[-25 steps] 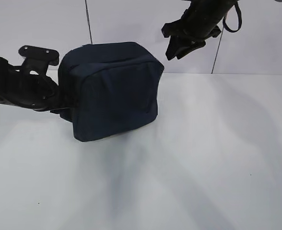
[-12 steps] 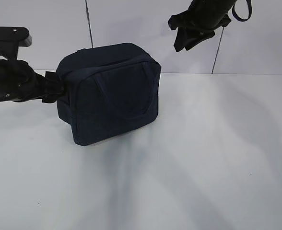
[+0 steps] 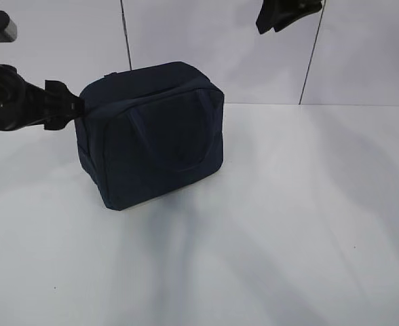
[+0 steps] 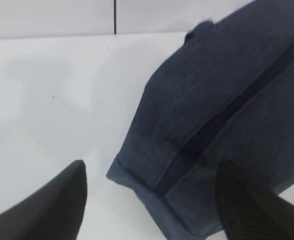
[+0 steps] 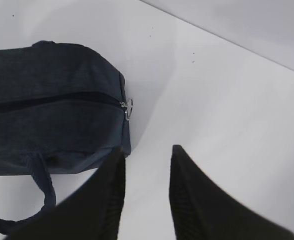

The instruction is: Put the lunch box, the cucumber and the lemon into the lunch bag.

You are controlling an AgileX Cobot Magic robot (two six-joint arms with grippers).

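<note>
The lunch bag (image 3: 152, 132) is a boxy thing of dark navy woven fabric, soft at the corners, and it stands on the smooth white bench (image 3: 288, 224) just off the tips of my left hand (image 3: 67, 105). My left hand is spread wide and grips nothing; in the left wrist view its two dark, tapered fingers (image 4: 47, 210) frame the bag's near corner, one over bare bench and the other over the cloth. From there the fabric shows a fine, slightly grainy weave, a dark zipper line (image 4: 227, 112) running slantwise along the top, and a folded seam along the lower edge.

My right hand (image 3: 281, 17) hangs high above and beyond the bag, well clear of it. Its ribbed black fingers (image 5: 197, 200) stand partly apart with only white bench between them, holding nothing. Below them in the right wrist view the bag's zipper is drawn fully closed, and its small metal ring pull (image 5: 128, 108) rests at the end nearest that hand. A flat loop handle (image 5: 42, 200) droops down the side of the bag.

With the zipper shut, I cannot tell what the bag contains.
</note>
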